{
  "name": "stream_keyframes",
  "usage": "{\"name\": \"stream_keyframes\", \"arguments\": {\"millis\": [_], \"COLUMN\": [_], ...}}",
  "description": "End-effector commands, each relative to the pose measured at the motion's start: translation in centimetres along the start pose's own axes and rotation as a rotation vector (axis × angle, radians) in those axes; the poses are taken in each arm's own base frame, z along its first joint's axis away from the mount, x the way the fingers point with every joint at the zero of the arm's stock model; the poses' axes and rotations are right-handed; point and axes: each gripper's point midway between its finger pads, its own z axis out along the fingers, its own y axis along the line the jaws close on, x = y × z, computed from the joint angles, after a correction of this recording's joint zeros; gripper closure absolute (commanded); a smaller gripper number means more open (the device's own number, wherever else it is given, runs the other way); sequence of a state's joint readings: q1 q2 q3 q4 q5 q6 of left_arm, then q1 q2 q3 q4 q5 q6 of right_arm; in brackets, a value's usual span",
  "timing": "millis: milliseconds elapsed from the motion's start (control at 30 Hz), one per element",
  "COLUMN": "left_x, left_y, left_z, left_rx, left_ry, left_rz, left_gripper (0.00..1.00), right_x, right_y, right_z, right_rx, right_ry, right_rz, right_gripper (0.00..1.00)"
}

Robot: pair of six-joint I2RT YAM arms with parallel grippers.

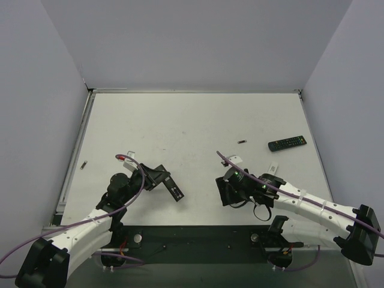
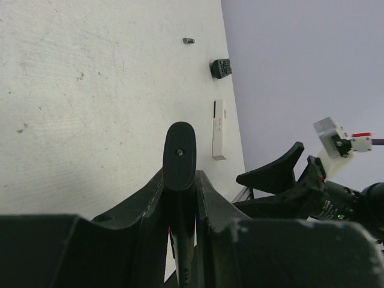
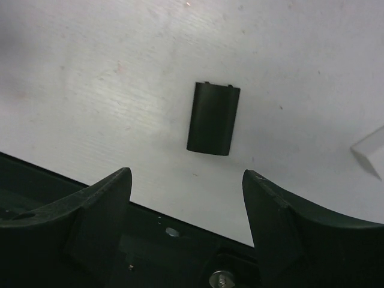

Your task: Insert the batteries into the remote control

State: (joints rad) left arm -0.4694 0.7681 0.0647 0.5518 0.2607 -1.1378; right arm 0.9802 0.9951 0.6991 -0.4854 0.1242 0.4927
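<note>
Left claw (image 2: 180, 183) pinching remote (image 2: 180, 147). Right claw (image 3: 186, 192) spread above loose cover (image 3: 213, 118) on tabletop (image 1: 180, 120). Battery (image 1: 242, 141) untouched; likely 0 loaded.

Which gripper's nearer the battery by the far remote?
Right. The right gripper, open, sits nearside of the battery; the left gripper, shut on a remote, is well off to its left.

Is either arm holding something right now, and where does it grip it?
The left gripper clamps a black remote near one end, the rest sticking out. The right gripper is open, holding nothing.
</note>
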Motion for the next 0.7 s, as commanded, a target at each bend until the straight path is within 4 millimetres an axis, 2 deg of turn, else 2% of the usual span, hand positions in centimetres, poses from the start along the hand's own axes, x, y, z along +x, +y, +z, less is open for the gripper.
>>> {"name": "stream_keyframes", "arguments": {"millis": [0, 200, 533, 667], "left_x": [-1.0, -0.9, -0.9, -0.9], "left_y": [-1.0, -0.8, -0.8, -1.1], "left_z": [0.3, 0.2, -0.1, -0.2], "left_rx": [0.024, 0.013, 0.009, 0.021], "left_ry": [-0.033, -0.028, -0.033, -0.030], "left_rz": [0.030, 0.014, 0.009, 0.002], "left_gripper": [1.00, 1.00, 1.00, 1.00], "right_x": [2.8, 5.4, 5.7, 6.7], "right_y": [-2.5, -3.5, -2.4, -2.7], "right_z": [0.9, 2.8, 5.6, 6.4], "right_rx": [0.164, 0.239, 0.187, 0.207], "right_ry": [0.068, 0.185, 0.219, 0.269], "right_rz": [0.183, 0.170, 0.184, 0.196], "right_gripper": [0.31, 0.33, 0.39, 0.42]}}
